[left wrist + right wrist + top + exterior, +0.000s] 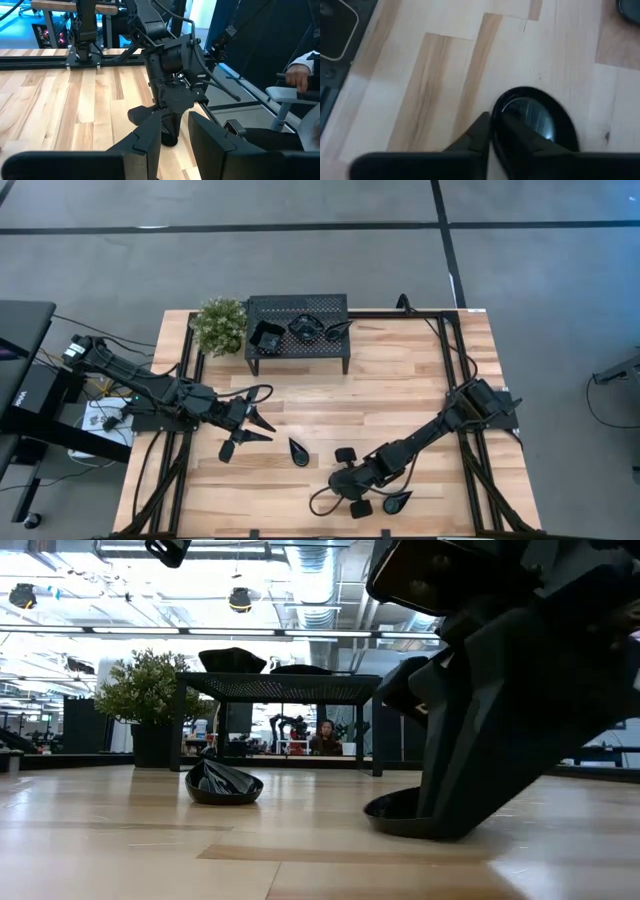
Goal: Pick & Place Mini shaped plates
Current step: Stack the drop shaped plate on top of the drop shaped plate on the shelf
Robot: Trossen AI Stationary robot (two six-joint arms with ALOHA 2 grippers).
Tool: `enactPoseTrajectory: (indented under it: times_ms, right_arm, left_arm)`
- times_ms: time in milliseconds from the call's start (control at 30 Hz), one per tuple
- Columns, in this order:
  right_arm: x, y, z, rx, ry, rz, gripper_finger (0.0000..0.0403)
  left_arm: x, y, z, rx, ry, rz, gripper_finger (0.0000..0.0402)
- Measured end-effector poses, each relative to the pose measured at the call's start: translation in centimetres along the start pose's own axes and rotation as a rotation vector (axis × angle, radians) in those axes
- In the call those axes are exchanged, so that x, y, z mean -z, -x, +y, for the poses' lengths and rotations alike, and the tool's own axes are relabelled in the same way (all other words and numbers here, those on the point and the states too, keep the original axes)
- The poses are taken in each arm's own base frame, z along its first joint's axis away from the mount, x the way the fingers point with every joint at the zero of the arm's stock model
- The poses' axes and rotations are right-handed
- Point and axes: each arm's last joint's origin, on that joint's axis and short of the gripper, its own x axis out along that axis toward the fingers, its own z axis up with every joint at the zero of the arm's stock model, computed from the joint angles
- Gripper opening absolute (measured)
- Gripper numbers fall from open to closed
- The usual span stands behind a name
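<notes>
My right gripper (491,131) (347,482) reaches down near the table's front middle and is shut on a small glossy black teardrop plate (532,117) (392,812). A teardrop plate (299,451) (222,785) lies flat on the wood to its left, and another (397,501) lies to its right. More black plates (303,327) sit on top of the perforated stand (340,305). My left gripper (255,428) (174,119) hangs open over the left part of the table, holding nothing. My right gripper has the held plate's rim (496,111) pinched between its two fingers, one finger (520,136) inside the dish and the other (479,134) outside it. The fingers slant down from the table's far right. The plate's base rests on the table (400,828).
A potted plant (220,325) stands at the stand's left end. Black frame rails (455,350) run along the table's sides. Bare wood (380,400) lies between the stand and the grippers. A person's hand (299,76) shows beyond the table's right side.
</notes>
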Motion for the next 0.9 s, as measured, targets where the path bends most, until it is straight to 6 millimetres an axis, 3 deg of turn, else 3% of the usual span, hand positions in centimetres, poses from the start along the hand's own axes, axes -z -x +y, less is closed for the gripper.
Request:
enactPoseTrajectory:
  times_ms: [100,233,367,567,700,800,900]
  right_arm:
    - [-0.2,0.4,-0.4,-0.011,0.016,0.004,0.0008]
    - [-0.9,1.8,-1.5,0.01,-0.007,0.035,0.0018]
    - [-3.1,5.3,-3.3,0.069,0.055,0.057,0.0005]
    - [-6.1,11.6,-7.5,0.323,0.251,0.053,0.0007]
    - [-7.1,15.0,-10.8,0.331,0.171,-0.013,0.0003]
    - [-6.9,14.9,-11.9,0.244,0.039,-0.025,0.001]
    - [-6.4,12.0,-11.1,0.195,-0.011,0.033,0.0023]
  left_arm:
    - [0.0,0.0,0.0,0.0,0.0,0.0,0.01]
    - [0.0,0.0,0.0,0.0,0.0,0.0,0.01]
    - [0.0,0.0,0.0,0.0,0.0,-0.001,0.01]
    - [0.0,0.0,0.0,0.0,0.0,-0.004,0.01]
    - [0.0,0.0,0.0,0.0,0.0,-0.003,0.01]
    - [0.0,0.0,0.0,0.0,0.0,0.001,0.01]
    - [0.0,0.0,0.0,0.0,-0.001,0.004,0.01]
